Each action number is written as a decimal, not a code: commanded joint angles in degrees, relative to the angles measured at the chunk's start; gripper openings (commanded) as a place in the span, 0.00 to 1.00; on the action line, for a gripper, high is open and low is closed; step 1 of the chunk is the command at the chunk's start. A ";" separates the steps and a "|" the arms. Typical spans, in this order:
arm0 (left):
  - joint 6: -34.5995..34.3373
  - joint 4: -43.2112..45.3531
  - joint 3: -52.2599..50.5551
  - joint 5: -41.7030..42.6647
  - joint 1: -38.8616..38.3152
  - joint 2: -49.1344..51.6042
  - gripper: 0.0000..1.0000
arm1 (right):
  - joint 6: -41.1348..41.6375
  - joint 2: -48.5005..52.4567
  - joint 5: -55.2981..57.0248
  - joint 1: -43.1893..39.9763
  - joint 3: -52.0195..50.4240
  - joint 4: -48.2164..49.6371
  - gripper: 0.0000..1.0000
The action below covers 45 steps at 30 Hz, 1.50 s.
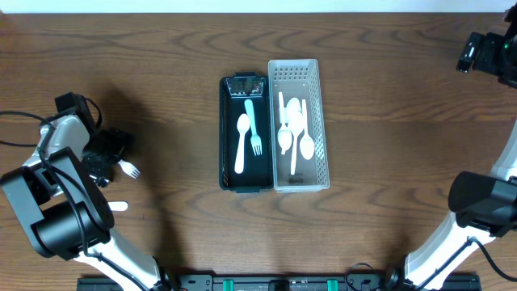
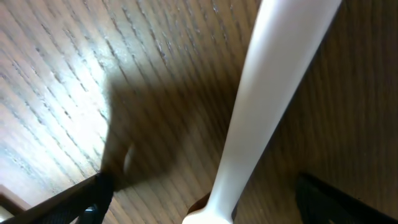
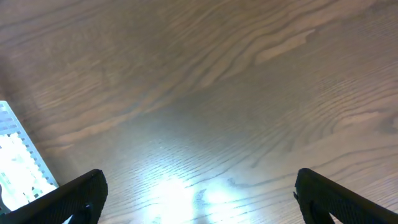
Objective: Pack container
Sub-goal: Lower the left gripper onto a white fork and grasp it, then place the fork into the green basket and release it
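A black container [image 1: 224,129] in the middle of the table holds a white spoon [image 1: 241,144] and a teal fork [image 1: 253,129]. A white basket [image 1: 317,121] beside it on the right holds several white utensils [image 1: 292,129]. My left gripper [image 1: 109,158] is at the far left, low over a white fork [image 1: 131,170]. In the left wrist view the fork's handle [image 2: 267,99] lies between my open fingers [image 2: 202,196], which are apart from it on both sides. My right gripper [image 1: 485,52] is open and empty at the far right corner [image 3: 199,199].
Another white utensil [image 1: 119,206] lies on the table near the left arm's base. The white basket's edge shows in the right wrist view [image 3: 15,165] at the left. The table is dark wood.
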 commanded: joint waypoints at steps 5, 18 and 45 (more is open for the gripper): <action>0.81 0.13 -1.14 6.08 0.22 3.74 0.54 | -0.76 0.52 -0.20 -0.50 -0.15 -0.02 0.99; 0.87 -0.09 -1.11 7.13 0.20 3.63 0.13 | -0.76 0.52 -0.20 -0.52 -0.15 0.13 0.99; 22.23 -16.06 15.98 6.43 -29.59 -25.51 0.06 | -0.74 0.52 -0.22 -0.52 -0.15 0.48 0.99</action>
